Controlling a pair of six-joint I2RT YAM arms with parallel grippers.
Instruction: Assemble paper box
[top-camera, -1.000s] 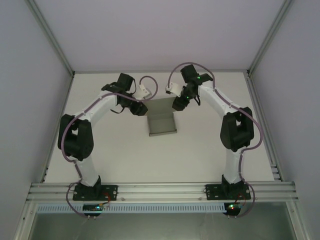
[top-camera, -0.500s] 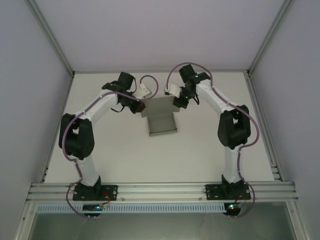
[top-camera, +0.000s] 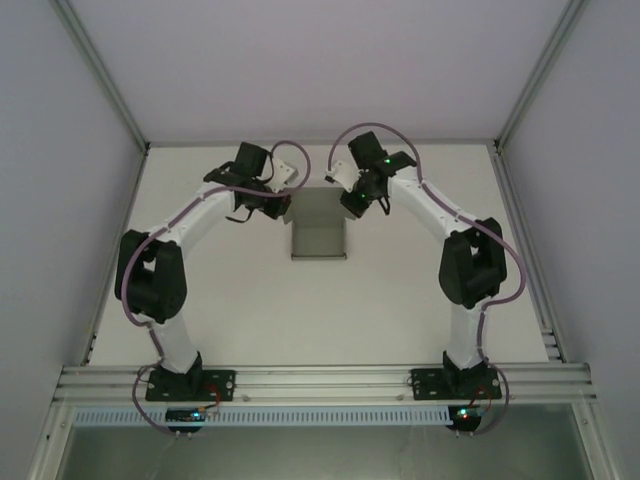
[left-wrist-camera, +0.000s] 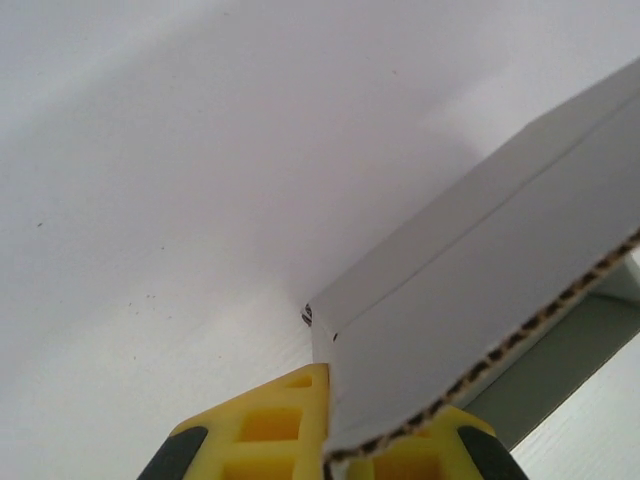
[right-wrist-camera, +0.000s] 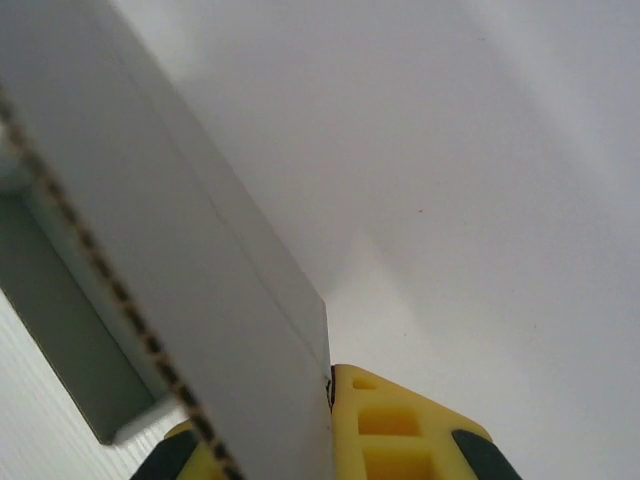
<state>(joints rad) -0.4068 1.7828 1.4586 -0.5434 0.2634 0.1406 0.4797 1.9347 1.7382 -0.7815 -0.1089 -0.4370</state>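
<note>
- Left gripper (left-wrist-camera: 332, 432): the yellow fingers (left-wrist-camera: 262, 425) are clamped on the left corner of the box's flap (left-wrist-camera: 480, 270). The corrugated cut edge runs between them.
- Box (top-camera: 318, 243): it lies on the table (top-camera: 250, 300), centred between the two arms and towards the far side. The flap stands raised at the box's far end.
- Right gripper (right-wrist-camera: 330, 420): the fingers are clamped on the right corner of the same flap, mirroring the left grip.
- Step in hand, as judged: fold the far flap about its crease, using both arms together.
- Move both grippers at the same rate and along the same arc. Uneven travel is likely to twist the thin board or tear it at a corner.
- Pivot about the crease line. Do not pull the flap away from the box, or the box may slide on the table.
- Both grips sit close to the flap's corners, so slow motion is advisable to avoid slipping off.
- Release only once the flap is seated, since the board may spring back.
- Container: the box has one shallow cavity (right-wrist-camera: 70, 340), partly seen under the flap in the wrist views. Nothing is visible inside the part that shows; the rest is hidden by the flap.
</note>
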